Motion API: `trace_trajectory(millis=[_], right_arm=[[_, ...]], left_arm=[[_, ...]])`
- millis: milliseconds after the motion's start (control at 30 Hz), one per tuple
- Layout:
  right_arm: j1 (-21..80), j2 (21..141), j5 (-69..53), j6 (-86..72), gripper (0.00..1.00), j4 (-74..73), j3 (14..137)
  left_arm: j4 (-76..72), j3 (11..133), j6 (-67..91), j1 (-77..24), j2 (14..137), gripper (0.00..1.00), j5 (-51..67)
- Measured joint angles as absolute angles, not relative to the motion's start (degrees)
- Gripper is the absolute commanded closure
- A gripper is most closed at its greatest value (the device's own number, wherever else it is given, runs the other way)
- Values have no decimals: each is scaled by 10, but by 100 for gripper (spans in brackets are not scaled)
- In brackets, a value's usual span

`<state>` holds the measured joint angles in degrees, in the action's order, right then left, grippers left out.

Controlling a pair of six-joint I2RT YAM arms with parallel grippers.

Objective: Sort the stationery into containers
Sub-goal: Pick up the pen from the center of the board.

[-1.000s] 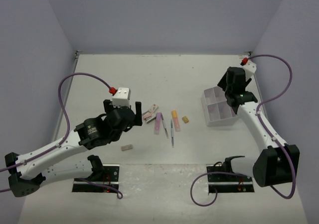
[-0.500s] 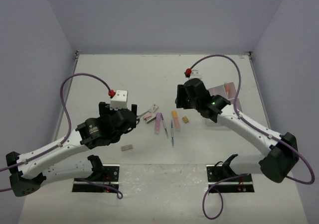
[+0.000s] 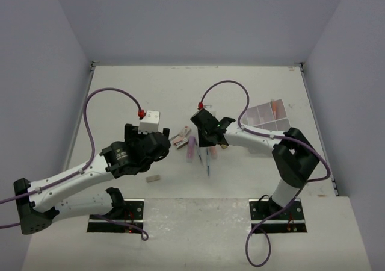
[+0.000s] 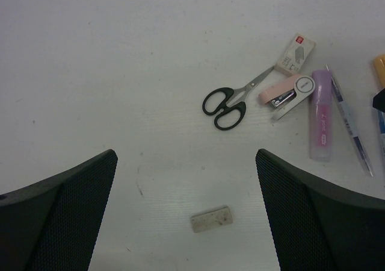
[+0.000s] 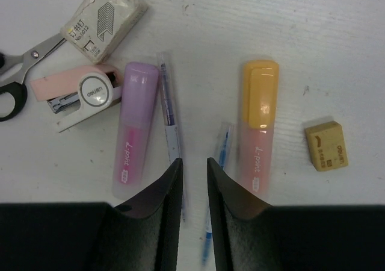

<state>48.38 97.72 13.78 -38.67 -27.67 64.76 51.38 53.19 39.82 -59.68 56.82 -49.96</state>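
Two grippers hold nothing. The left gripper [image 4: 186, 156] has its jaws wide apart near the scissors [image 4: 227, 103]. The right gripper [image 5: 194, 164] has its jaws narrowly apart over the pens [image 5: 170, 123], between the purple marker [image 5: 135, 129] and the orange marker [image 5: 258, 123]. The tray [image 3: 265, 116] stands well right.

staple box [image 5: 103, 19]: "No.0012" in dark print beside a drawing of a staple strip. A red logo square sits at one corner and small characters above the number, both too fine to read.
pink stapler [image 5: 78, 96]: "deli" in dark print on the round pale disc.
purple marker [image 5: 133, 129]: "L-point" along the clear barrel. The small pink label under it is unreadable.
orange marker [image 5: 257, 126]: "L-point" in the same slanted lettering. The small label below it is unreadable.
tan eraser [image 5: 325, 145]: a dark printed mark and a line of letters on top, not legible.
left wrist view: the staple box shows its red logo and grey print, but no letters can be made out.
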Motion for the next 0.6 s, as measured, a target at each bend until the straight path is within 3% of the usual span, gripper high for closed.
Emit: trace_trajectory(millis=[600], right_arm=[[484,1019,159,-399,74,-292,653]], left_arm=[[505,526,392,-597,563,0,-488]])
